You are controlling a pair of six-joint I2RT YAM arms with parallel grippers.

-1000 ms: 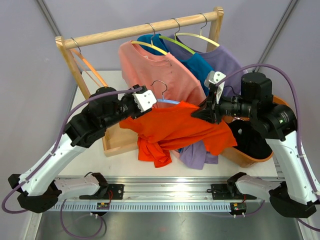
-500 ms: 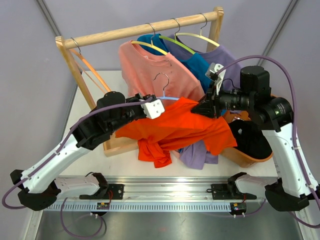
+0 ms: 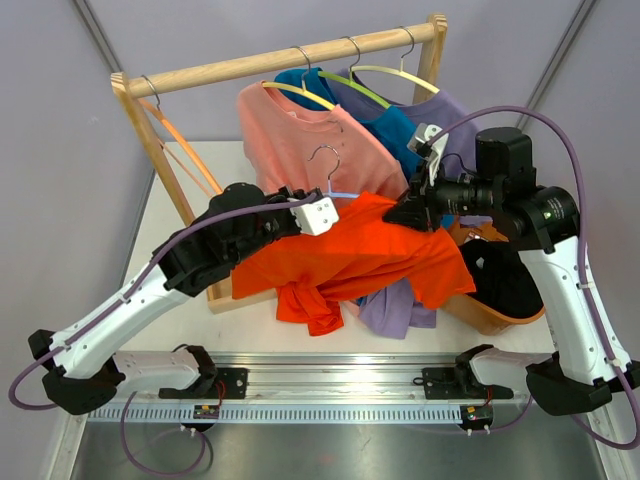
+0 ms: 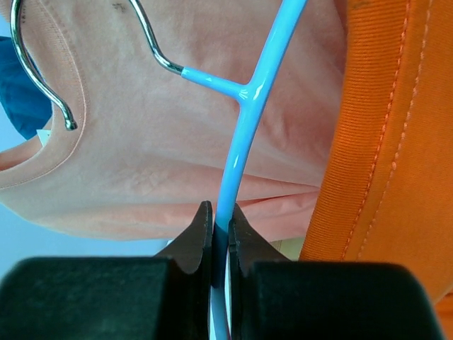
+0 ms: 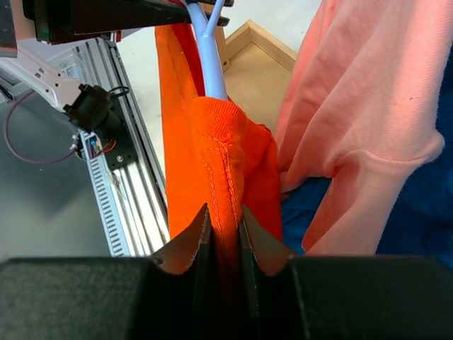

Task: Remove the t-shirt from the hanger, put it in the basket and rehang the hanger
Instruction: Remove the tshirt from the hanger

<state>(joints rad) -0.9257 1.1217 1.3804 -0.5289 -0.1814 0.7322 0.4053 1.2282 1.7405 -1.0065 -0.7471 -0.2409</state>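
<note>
Now, hold the hanger firm and peel the shoulder off its end.
Left tool (image 4: 221,225) is pinched narrow on the bare arm of the blue hanger (image 4: 244,120), just beside the orange t-shirt (image 3: 345,255), which hangs on that hanger above the bench (image 3: 250,325); right tool (image 5: 225,223) grips the shirt's bunched shoulder seam. Best to hold the left side steady while the right draws the cloth outward and down past the hanger tip, clear of the peach shirt (image 3: 300,135) behind.
</note>
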